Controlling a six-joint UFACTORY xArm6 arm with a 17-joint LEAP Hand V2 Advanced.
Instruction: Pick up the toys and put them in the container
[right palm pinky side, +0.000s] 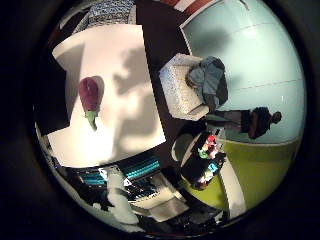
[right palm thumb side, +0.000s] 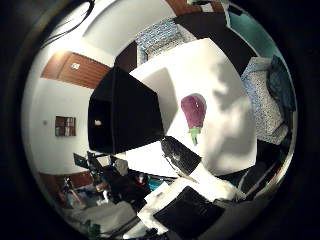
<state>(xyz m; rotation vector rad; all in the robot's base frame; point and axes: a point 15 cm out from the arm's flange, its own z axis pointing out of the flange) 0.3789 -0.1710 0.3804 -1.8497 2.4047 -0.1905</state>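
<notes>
On white table, eggplant toy

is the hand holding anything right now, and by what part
Nothing is held. The eggplant toy lies alone on the white table, apart from the hand, beside the black container.

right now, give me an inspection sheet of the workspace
surface: white table, mostly bare, with shadows across it
job's things: eggplant toy lying on the table; black container open, standing at the table's edge, apart from the toy
clutter: nothing seen on the table
robot hand: white and black parts at the view's edge; finger pose not readable
cables: left out
surroundings: patterned armchair with clothes beside the table; a low stand of colourful items on a green floor
</notes>
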